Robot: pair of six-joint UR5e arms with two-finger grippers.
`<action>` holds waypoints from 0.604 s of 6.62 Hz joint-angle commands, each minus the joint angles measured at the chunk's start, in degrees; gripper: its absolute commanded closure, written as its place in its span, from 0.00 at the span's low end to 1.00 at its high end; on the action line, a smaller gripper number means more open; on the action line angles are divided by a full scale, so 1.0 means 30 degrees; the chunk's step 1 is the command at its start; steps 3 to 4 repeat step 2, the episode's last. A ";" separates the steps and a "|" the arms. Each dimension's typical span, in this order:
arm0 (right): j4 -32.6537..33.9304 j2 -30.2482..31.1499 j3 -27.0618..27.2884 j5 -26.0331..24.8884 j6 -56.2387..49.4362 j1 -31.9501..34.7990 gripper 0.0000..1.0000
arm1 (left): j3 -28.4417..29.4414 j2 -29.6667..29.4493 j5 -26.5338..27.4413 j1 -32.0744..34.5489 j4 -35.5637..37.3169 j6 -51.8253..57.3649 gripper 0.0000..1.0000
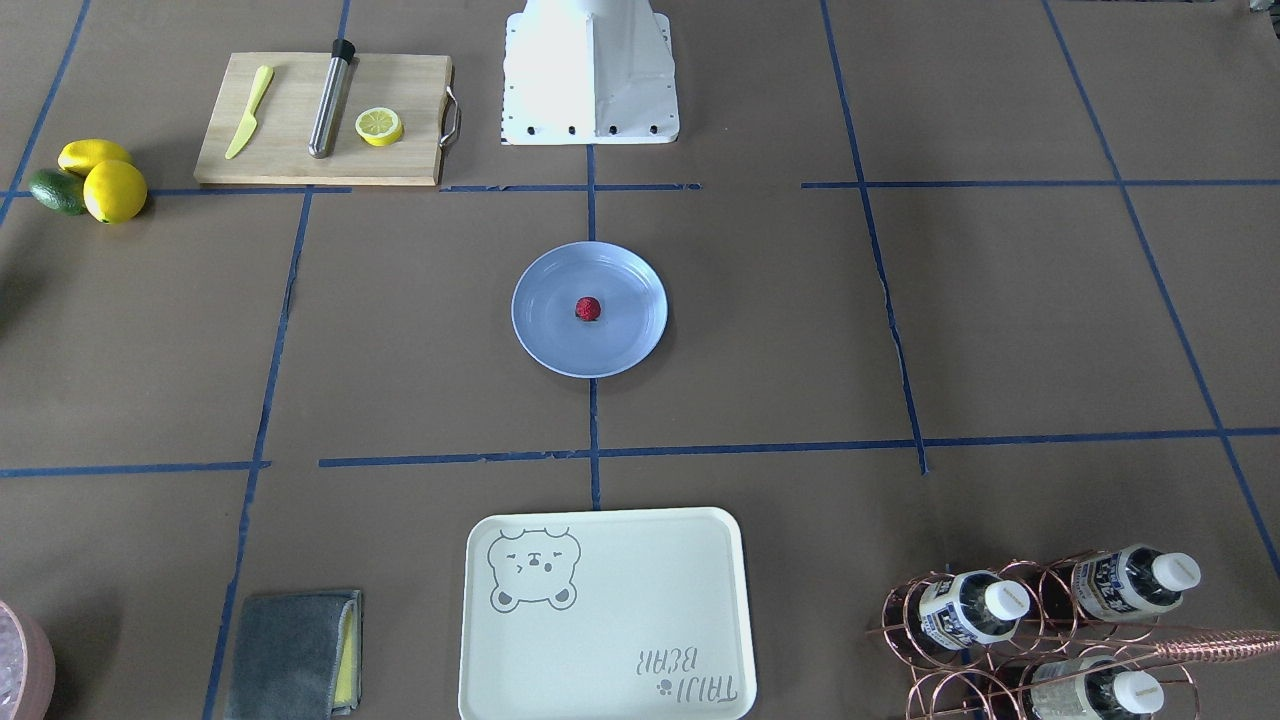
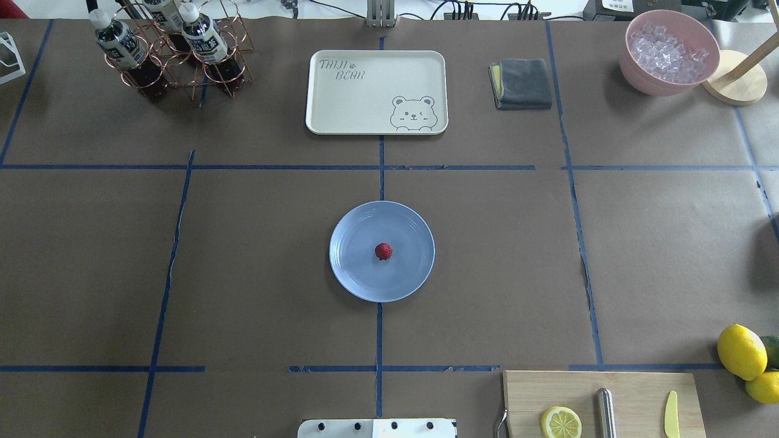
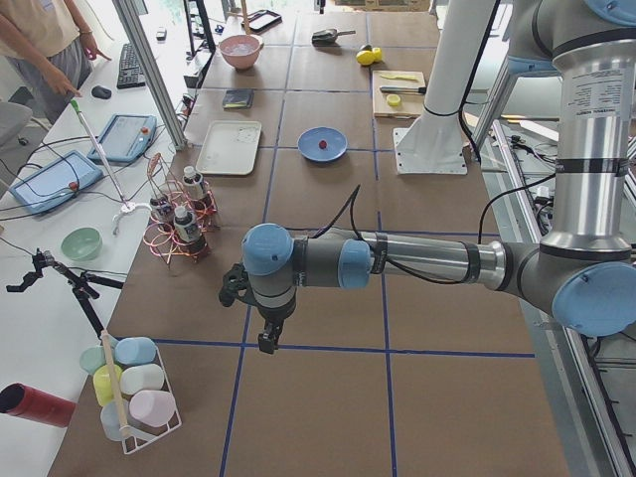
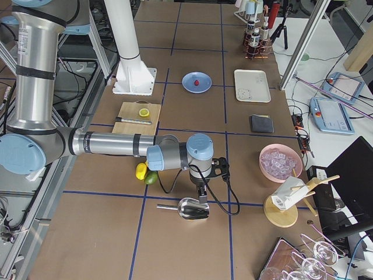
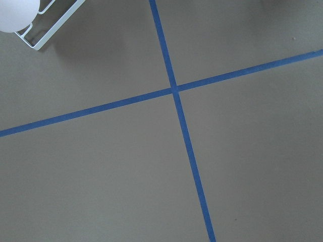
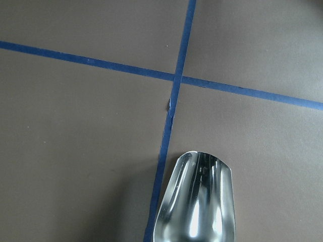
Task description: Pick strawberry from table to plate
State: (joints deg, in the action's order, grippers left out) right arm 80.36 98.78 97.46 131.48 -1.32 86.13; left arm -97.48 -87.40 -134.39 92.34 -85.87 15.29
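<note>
The small dark-red strawberry (image 1: 588, 309) (image 2: 383, 250) lies near the middle of the light-blue plate (image 1: 540, 345) (image 2: 353, 277), which sits at the centre of the brown paper table (image 1: 1000, 320). Neither arm is near it. My left gripper (image 3: 266, 343) hangs over a tape crossing far out at the table's left end. It shows only in the left side view, so I cannot tell if it is open or shut. My right gripper (image 4: 201, 197) hovers at the opposite end well above a metal scoop (image 4: 192, 208) (image 6: 199, 201). Its state cannot be told either.
A cream bear tray (image 2: 376, 91) lies beyond the plate. A cutting board (image 1: 325, 118) holds a lemon slice, a yellow knife and a metal rod. Lemons and a lime (image 1: 92, 178), a copper bottle rack (image 2: 170, 52), a grey cloth (image 2: 522, 82) and a pink ice bowl (image 2: 668, 56) line the edges.
</note>
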 commanded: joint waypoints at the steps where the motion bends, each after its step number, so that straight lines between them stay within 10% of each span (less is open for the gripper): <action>1: 0.0021 0.0001 0.0004 0.0002 0.0000 -0.0001 0.00 | -0.0027 0.0071 0.0030 0.0011 0.0000 0.0000 0.00; 4: 0.0021 0.0001 0.0004 0.0002 0.0000 -0.0001 0.00 | -0.0027 0.0042 0.0030 0.0011 0.0000 0.0000 0.00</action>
